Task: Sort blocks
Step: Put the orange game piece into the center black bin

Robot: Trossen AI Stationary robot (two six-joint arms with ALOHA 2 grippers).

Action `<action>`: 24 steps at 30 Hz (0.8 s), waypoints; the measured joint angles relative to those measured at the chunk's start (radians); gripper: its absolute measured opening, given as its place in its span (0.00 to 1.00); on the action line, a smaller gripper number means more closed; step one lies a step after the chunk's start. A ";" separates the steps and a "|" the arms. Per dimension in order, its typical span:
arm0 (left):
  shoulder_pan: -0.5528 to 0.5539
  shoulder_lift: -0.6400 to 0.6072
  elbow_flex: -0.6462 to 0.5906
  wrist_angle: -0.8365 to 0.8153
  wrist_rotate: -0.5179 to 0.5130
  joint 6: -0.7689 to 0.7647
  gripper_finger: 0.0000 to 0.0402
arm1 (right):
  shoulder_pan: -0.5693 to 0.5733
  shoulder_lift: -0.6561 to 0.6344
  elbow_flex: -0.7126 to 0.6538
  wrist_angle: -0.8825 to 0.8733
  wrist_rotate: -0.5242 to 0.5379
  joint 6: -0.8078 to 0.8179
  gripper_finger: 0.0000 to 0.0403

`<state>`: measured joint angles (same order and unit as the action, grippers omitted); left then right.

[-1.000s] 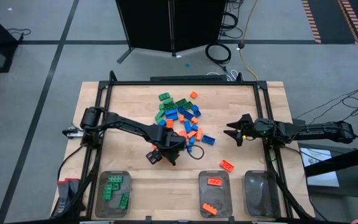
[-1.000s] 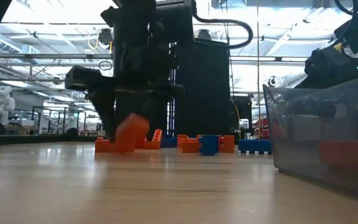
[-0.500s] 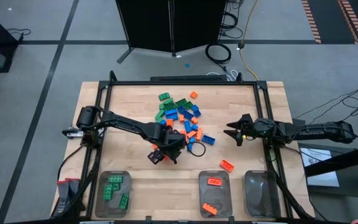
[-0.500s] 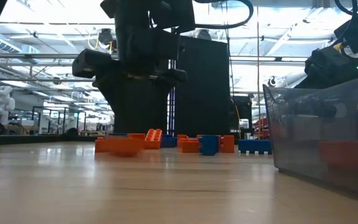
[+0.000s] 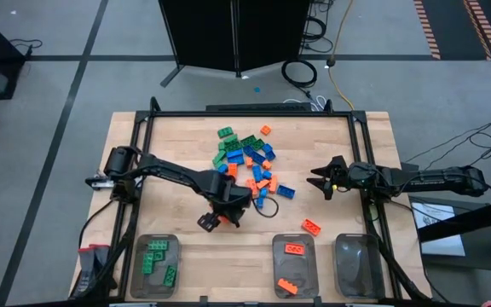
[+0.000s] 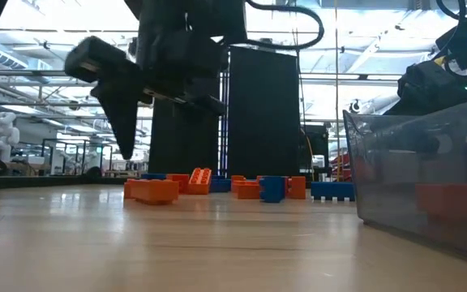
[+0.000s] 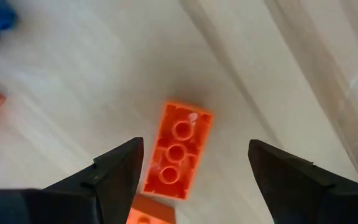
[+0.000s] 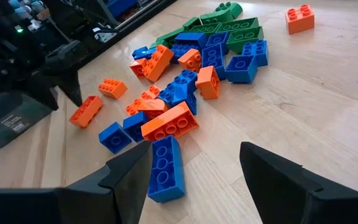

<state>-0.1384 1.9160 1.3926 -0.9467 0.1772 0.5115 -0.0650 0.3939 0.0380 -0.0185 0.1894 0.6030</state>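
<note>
Left of centre frame, high view: left hand [image 5: 214, 219], fingers spread and holding nothing, poised over bare worktop [image 5: 177, 145] below the lower-left edge of the brick pile.

- Directly beneath it, left wrist view: one orange brick [image 7: 178, 150], hollow underside up, lying flat and free on the wood between the two dark fingers [image 7: 118, 171] (neither touching it). Long axis running roughly along the line of the fingers rather than across the gap, tilted slightly; long sides facing the fingers, so a straight descent looks enough to close on it.
- Low view: same brick [image 6: 154, 190] resting on the worktop at left of the row, left hand raised above and clear of it.

Centre frame, high view: main pile of blocks [image 5: 250, 162], green, blue and orange mixed, on the upper middle of the worktop. Lone orange brick [image 5: 312, 227] lower right of it, near the middle tray [image 5: 294, 263].

Right of frame, high view: right hand [image 5: 322, 182], spread and empty, waiting beside the pile's right edge (well apart from the upturned brick). Left arm plainly the nearer.
</note>
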 joint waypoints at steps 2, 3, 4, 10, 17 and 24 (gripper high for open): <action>-0.007 -0.001 -0.008 0.017 0.003 0.003 0.73 | 0.000 0.000 0.000 0.000 0.000 -0.009 0.59; -0.009 -0.001 -0.019 0.035 0.003 0.010 0.73 | 0.000 0.000 0.000 0.000 0.001 -0.011 0.59; -0.010 -0.002 -0.034 0.050 0.003 0.018 0.73 | 0.000 0.000 0.000 0.000 0.001 -0.011 0.59; -0.011 -0.002 -0.122 0.167 -0.054 0.019 0.73 | 0.000 0.000 0.000 0.000 0.001 -0.012 0.59; -0.004 -0.006 -0.203 0.225 -0.072 0.021 0.67 | 0.000 0.000 0.000 0.000 0.000 -0.013 0.59; -0.006 -0.004 -0.182 0.201 -0.121 0.016 0.30 | 0.000 0.000 0.000 0.000 0.001 -0.016 0.59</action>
<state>-0.1440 1.9123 1.2104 -0.7462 0.0567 0.5279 -0.0650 0.3943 0.0380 -0.0185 0.1902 0.5869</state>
